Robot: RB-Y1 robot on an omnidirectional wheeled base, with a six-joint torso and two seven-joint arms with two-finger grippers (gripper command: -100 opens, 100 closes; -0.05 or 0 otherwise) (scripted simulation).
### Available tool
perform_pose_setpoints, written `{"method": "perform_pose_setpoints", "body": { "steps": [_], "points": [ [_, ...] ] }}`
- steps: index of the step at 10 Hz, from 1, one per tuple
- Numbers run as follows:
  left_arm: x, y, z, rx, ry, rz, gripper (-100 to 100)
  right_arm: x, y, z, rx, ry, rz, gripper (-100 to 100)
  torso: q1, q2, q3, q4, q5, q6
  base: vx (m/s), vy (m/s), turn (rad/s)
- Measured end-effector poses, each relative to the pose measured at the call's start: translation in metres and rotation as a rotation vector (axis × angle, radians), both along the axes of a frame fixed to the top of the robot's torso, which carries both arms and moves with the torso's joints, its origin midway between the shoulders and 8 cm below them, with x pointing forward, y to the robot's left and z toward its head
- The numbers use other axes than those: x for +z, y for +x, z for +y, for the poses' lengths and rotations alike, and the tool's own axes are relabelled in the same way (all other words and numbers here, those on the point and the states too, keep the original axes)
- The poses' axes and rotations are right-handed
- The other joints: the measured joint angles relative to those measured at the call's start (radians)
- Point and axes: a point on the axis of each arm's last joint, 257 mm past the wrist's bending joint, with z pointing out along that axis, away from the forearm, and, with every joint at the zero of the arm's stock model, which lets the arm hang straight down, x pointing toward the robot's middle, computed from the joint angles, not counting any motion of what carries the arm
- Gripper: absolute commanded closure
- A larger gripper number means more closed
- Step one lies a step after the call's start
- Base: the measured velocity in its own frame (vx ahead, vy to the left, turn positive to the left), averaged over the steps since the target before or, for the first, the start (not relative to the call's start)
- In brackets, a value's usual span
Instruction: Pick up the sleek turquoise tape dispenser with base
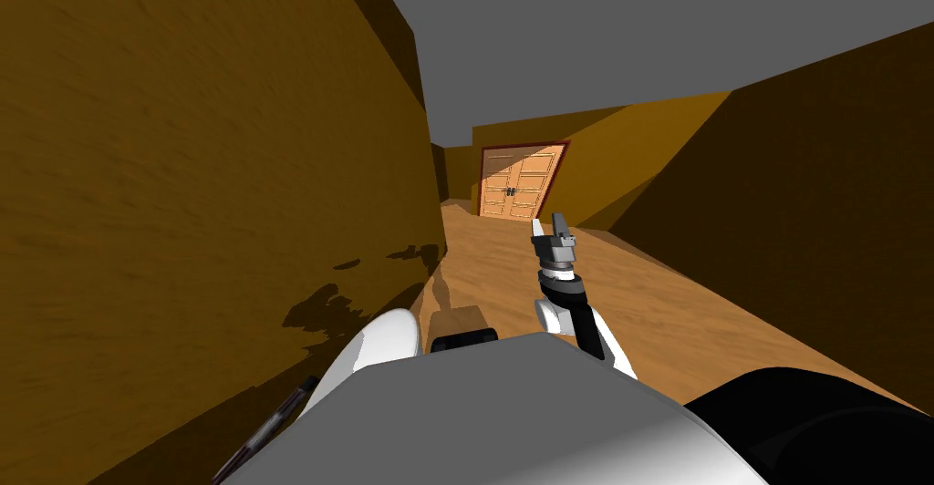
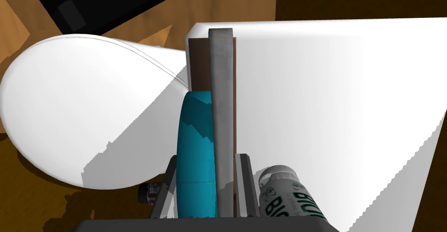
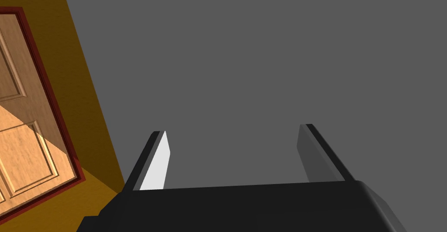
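My left jaws clamp the turquoise tape dispenser; both grey fingers show, one on each side of it. A bottle, its lettering cut off, sits just beside. My right jaws stand wide.

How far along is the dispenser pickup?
Done: left gripper looks shut on the turquoise dispenser, which is well above the wood floor. In hand: just the hold. Left: seemingly nothing; a bottle shows beside the gripper. Right gripper open, raised, idle.

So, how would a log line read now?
left gripper: shut on turquoise tape dispenser | right gripper: open, raised | bottle: by left gripper
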Motion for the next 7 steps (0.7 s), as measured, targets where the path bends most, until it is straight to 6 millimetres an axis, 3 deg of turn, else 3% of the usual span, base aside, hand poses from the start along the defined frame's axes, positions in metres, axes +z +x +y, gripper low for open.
{"method": "perform_pose_setpoints", "body": {
  "steps": [1,2,6,7],
  "points": [
    [0.000,0.000,0.000,0.000,0.000,0.000,0,0.000,0.000,0.000,0.000,0.000,0.000,0,0.000,0.000,0.000,0.000,0.000,0.000,0.000,0.000,0.000],
    [0.000,0.000,0.000,0.000,0.000,0.000,100,0.000,0.000,0.000,0.000,0.000,0.000,0,0.000,0.000,0.000,0.000,0.000,0.000,0.016,-0.005,-0.059],
    [0.019,-0.022,0.000,0.022,0.002,-0.001,100,0.000,0.000,0.000,0.000,0.000,0.000,0,-0.001,-0.002,-0.001,0.000,-0.001,0.000,0.028,-0.004,-0.049],
    [0.019,-0.022,0.000,0.022,0.001,-0.002,0,0.000,0.000,0.000,0.000,0.000,0.000,0,-0.001,-0.001,-0.001,0.000,0.000,0.000,0.000,0.000,0.000]
  ]
}}
